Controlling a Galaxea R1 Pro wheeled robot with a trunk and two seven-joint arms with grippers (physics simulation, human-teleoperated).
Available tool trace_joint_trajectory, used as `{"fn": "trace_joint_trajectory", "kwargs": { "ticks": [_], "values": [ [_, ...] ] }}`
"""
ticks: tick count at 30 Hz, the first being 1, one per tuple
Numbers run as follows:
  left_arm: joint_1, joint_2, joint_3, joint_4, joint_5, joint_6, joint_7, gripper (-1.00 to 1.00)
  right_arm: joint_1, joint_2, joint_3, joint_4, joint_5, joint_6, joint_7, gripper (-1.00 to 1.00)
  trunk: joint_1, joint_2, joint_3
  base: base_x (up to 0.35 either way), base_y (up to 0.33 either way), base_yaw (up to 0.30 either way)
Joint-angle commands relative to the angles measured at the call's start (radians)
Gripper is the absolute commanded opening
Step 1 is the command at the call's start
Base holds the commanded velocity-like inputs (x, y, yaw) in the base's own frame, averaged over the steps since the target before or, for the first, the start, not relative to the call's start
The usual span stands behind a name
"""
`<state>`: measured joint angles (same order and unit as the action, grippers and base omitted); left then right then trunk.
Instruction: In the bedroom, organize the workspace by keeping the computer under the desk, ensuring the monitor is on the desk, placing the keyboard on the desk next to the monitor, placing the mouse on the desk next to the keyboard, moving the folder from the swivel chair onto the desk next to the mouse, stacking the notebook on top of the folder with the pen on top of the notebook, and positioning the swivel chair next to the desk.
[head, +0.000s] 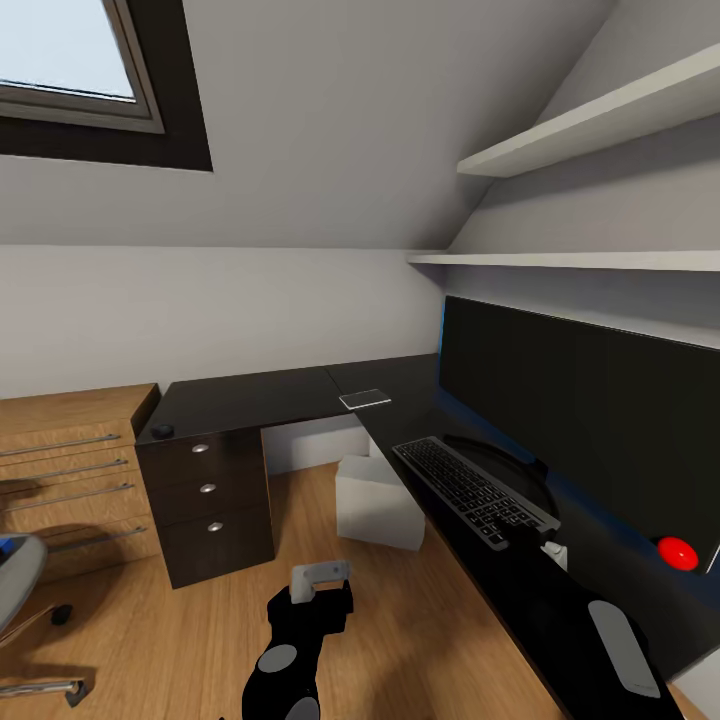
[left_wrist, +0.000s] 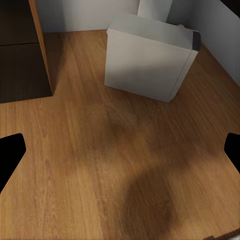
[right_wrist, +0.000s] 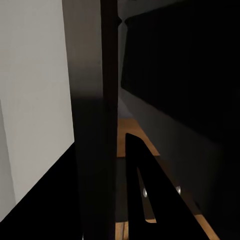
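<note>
Left gripper (head: 322, 578) hangs low over the wood floor (left_wrist: 100, 165) in front of the desk (head: 260, 395), its fingers spread wide with nothing between them; in the left wrist view the two dark fingertips sit at opposite edges with bare boards between. That arm reaches forward and down from the robot's middle, wrist bent so the fingers aim at the floor.

Beyond it stands the computer (left_wrist: 147, 62), a plain grey box on the floor in the inside corner of the L-shaped desk, beside the dark drawer pedestal (head: 210, 500). I would judge it heavy, rigid and smooth-sided, with no handle, so it wants pushing or sliding by a flat face rather than pinching by an edge.

On the desk the monitor (head: 580, 420) stands along the right wing with the keyboard (head: 475, 490) lying just in front of it. The notebook (head: 365, 398) lies flat near the corner, well apart from both; it looks thin and light, and should be taken by an edge. At the far left a sliver of the swivel chair (head: 20, 570) shows, with a bit of blue on the seat, possibly the folder.

The right arm (head: 620, 645) lies along the desk's near end. Its wrist view is mostly dark surfaces at close range, and I cannot tell how its jaws are set.
</note>
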<state>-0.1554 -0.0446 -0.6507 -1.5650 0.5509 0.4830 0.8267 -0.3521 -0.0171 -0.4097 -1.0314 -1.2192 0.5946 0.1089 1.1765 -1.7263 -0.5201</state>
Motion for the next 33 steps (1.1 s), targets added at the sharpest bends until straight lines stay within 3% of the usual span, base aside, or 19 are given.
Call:
{"fn": "trace_joint_trajectory", "kwargs": {
  "ticks": [1,33],
  "values": [
    [-0.001,0.000,-0.001,-0.001,0.006,0.003,0.008,1.00,-0.001,0.000,-0.003,0.002,0.021,0.005,0.003,-1.00,0.000,-0.001,-0.001,0.084,0.000,0.000],
    [-0.001,0.000,-0.001,-0.001,0.005,0.003,0.008,1.00,-0.001,0.000,-0.001,-0.001,0.022,0.007,0.002,-1.00,0.000,-0.001,-0.001,0.012,0.000,0.000]
  ]
}}
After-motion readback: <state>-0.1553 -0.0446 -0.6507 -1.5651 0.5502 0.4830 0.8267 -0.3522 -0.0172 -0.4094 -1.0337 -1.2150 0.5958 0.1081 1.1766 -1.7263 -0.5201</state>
